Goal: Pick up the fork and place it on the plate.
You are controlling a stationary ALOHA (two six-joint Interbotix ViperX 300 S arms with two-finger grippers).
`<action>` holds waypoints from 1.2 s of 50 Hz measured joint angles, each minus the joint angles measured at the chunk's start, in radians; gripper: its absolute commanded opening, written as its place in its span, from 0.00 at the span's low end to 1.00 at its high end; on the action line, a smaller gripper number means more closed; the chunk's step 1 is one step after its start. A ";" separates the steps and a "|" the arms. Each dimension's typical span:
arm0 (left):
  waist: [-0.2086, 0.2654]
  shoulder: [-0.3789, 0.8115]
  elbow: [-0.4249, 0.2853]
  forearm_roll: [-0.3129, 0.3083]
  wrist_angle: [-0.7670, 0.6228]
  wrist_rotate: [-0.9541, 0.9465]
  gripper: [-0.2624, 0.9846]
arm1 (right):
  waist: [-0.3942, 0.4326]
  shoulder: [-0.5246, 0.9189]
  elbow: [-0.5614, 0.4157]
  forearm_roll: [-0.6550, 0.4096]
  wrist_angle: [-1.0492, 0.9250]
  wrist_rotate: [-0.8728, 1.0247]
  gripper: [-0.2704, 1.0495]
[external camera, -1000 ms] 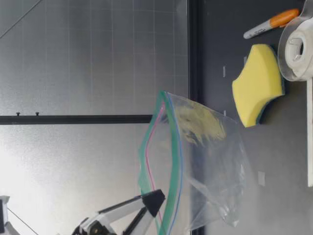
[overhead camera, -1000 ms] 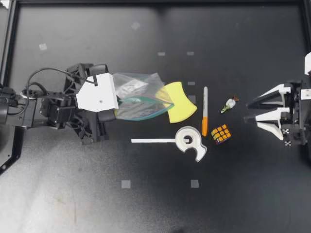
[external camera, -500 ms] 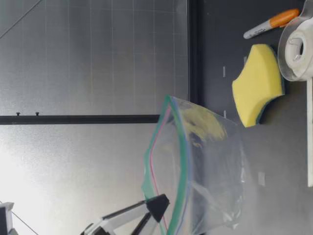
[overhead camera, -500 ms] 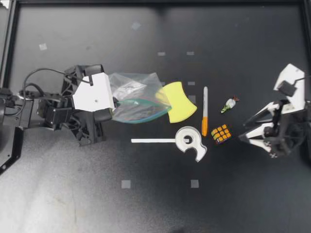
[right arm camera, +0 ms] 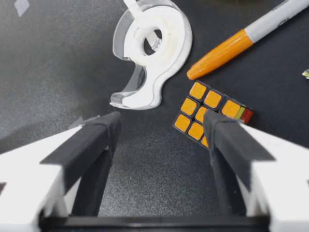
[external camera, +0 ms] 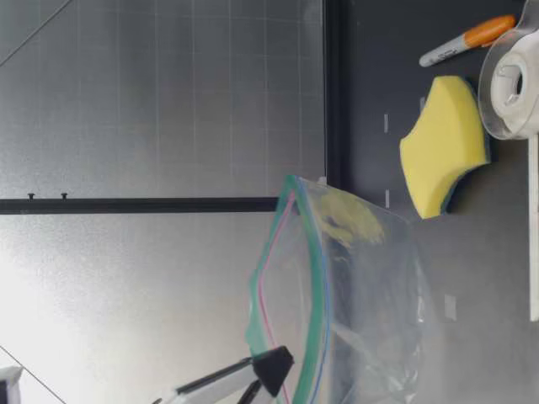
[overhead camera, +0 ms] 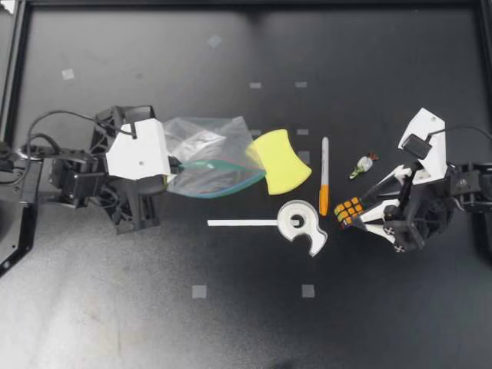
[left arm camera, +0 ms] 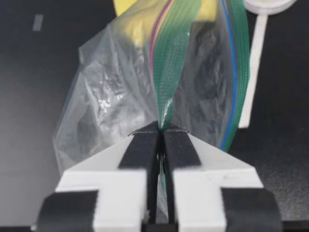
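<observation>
No fork and no plate show in any view. My left gripper [overhead camera: 171,164] is shut on the green zip edge of a clear plastic bag [overhead camera: 211,157], which hangs lifted above the table [external camera: 354,303]. In the left wrist view the pads [left arm camera: 145,145] pinch the bag's seal [left arm camera: 166,72]. My right gripper [overhead camera: 367,209] is open, low over the table. An orange puzzle cube [overhead camera: 350,211] lies just ahead of its fingers. In the right wrist view the cube [right arm camera: 210,113] sits beside one fingertip [right arm camera: 217,125].
A yellow sponge [overhead camera: 280,161] lies beside the bag. An orange-capped marker [overhead camera: 324,184], a white tape dispenser [overhead camera: 301,224] with a white strip [overhead camera: 240,223] and a small wrapped item [overhead camera: 363,165] lie mid-table. A black frame [overhead camera: 15,77] borders the table.
My right arm has swung in from the table's right edge to the puzzle cube, fingers spreading wider. My left gripper has drifted slightly left with the bag.
</observation>
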 measured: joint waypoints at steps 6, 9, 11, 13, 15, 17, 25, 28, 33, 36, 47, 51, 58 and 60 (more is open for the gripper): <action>0.000 -0.009 0.006 0.000 -0.015 0.000 0.26 | 0.000 0.017 -0.031 0.002 0.017 -0.009 0.72; 0.002 -0.009 0.008 0.000 -0.017 0.000 0.26 | -0.002 0.034 -0.049 0.000 0.046 -0.014 0.72; 0.000 -0.009 0.008 0.000 -0.018 0.000 0.26 | 0.000 0.043 -0.057 -0.003 0.069 -0.012 0.72; 0.000 -0.009 0.009 0.000 -0.017 0.000 0.26 | 0.000 0.048 -0.063 -0.006 0.083 -0.014 0.72; 0.000 -0.009 0.009 0.000 -0.018 0.000 0.26 | 0.000 0.051 -0.067 -0.008 0.098 -0.015 0.72; 0.000 -0.009 0.009 0.000 -0.018 0.000 0.26 | -0.002 0.051 -0.074 -0.009 0.104 -0.017 0.72; 0.000 -0.009 0.009 0.000 -0.017 0.000 0.26 | 0.000 0.051 -0.083 -0.031 0.130 -0.017 0.72; 0.000 -0.009 0.008 0.000 -0.018 0.000 0.26 | 0.000 0.051 -0.081 -0.032 0.143 -0.017 0.72; 0.000 -0.009 0.009 -0.003 -0.018 0.000 0.26 | -0.011 0.060 -0.081 -0.034 0.153 -0.015 0.72; 0.002 -0.009 0.009 -0.003 -0.017 0.000 0.26 | -0.023 0.071 -0.081 -0.035 0.164 -0.015 0.72; 0.000 -0.008 0.009 0.000 -0.018 0.000 0.26 | -0.034 0.091 -0.081 -0.037 0.236 -0.006 0.72; 0.000 -0.006 0.009 0.000 -0.017 0.000 0.26 | -0.034 0.098 -0.086 -0.035 0.245 -0.002 0.72; 0.000 -0.006 0.017 0.000 -0.017 0.000 0.26 | -0.035 0.135 -0.120 -0.037 0.255 0.000 0.72; 0.000 -0.006 0.018 0.000 -0.017 0.000 0.26 | -0.035 0.149 -0.126 -0.035 0.256 0.000 0.72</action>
